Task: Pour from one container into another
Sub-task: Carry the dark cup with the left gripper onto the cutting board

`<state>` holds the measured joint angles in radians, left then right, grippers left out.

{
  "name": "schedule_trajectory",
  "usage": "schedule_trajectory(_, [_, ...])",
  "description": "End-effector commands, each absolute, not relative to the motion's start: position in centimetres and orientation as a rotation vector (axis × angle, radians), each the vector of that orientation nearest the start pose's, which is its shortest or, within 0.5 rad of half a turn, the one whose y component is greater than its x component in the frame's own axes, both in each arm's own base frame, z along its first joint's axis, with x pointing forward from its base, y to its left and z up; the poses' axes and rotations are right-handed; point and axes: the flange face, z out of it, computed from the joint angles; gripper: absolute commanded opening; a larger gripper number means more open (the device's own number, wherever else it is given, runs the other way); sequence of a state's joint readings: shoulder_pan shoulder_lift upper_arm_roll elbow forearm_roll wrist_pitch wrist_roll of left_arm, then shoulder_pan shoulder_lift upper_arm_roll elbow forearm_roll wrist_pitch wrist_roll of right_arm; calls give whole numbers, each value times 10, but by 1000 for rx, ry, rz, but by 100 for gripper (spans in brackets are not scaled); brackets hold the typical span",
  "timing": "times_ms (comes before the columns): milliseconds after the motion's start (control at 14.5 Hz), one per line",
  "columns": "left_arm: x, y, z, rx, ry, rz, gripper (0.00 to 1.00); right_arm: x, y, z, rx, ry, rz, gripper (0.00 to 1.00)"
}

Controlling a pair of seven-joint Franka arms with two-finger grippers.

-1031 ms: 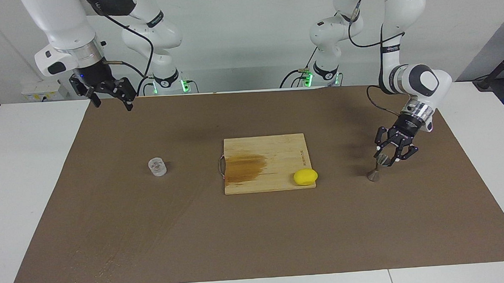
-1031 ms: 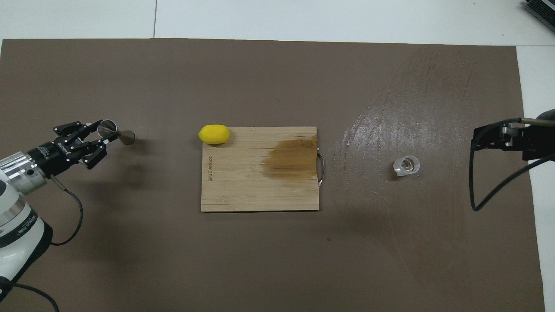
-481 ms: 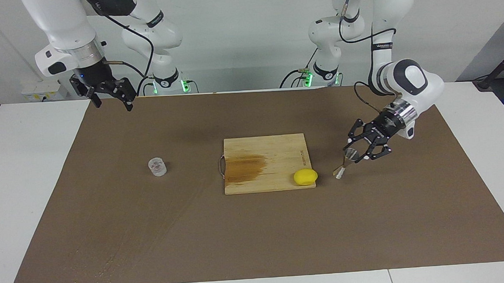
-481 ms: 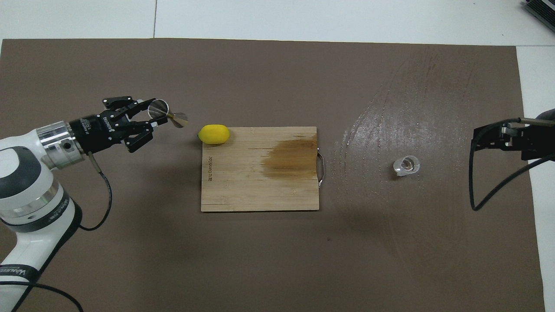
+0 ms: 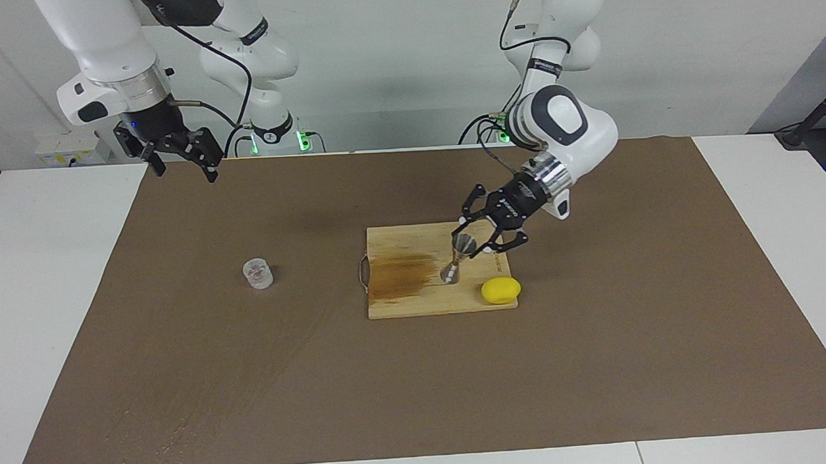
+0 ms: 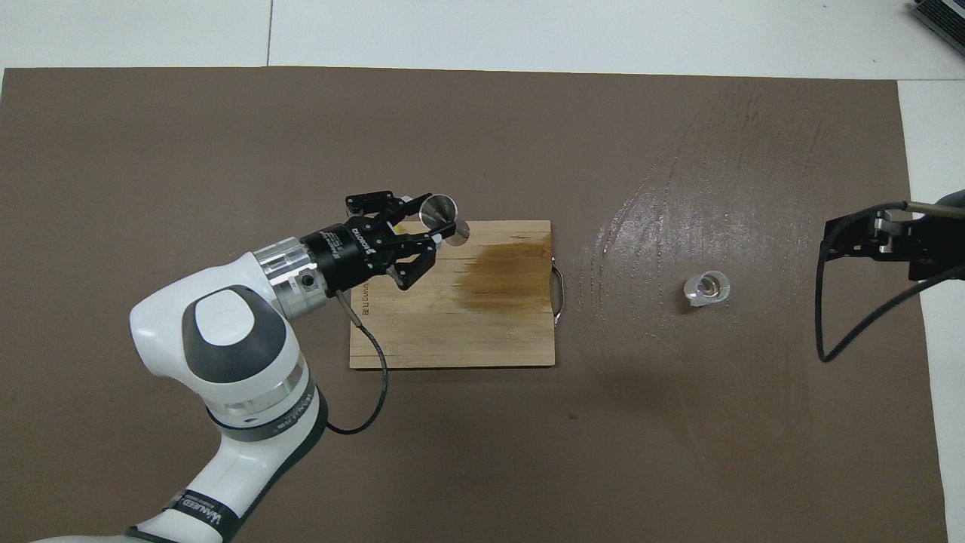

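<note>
Left gripper [image 5: 478, 239] pinching jigger [image 5: 456, 260] over board [image 5: 416, 298] — lemon [image 5: 500, 289] facing-view only, right gripper [image 5: 181, 155] spread.

Yellow lemon [image 5: 500, 289]; tan board [image 5: 416, 301], dark stain; brown mat [image 5: 252, 378]; seemingly grey jigger [image 5: 455, 260]

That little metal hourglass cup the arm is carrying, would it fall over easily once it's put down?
Probably, yes: the jigger is tall and pinched at the waist, so a nudge could tip it. It looks rigid and likely light; the left gripper holds it tilted by the top cone over the cutting board.
</note>
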<state>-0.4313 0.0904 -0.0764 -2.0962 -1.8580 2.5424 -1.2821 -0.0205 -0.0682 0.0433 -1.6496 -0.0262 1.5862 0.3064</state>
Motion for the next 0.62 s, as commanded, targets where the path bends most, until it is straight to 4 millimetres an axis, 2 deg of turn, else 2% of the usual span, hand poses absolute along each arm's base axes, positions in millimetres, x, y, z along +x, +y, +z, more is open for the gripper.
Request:
schedule_trajectory(0, [512, -302, 400, 829, 1884, -924, 0, 533, 6, 619, -3096, 632, -21, 100])
schedule_trajectory(69, [508, -314, 393, 844, 1904, -908, 0, 534, 6, 616, -3071, 720, -12, 100])
schedule_trajectory(206, [503, -337, 381, 880, 1914, -914, 0, 548, 4, 590, -2962, 969, 70, 100])
schedule_trajectory(275, [503, -342, 375, 886, 1922, -914, 0, 553, -1, 573, -2891, 1108, 125, 100])
schedule_trajectory(412, [504, -346, 365, 892, 1935, -917, 0, 564, -4, 554, -2725, 1341, 145, 100])
schedule_trajectory(550, [505, -348, 352, 893, 1956, -917, 0, 567, -15, 532, -2637, 1473, 141, 100])
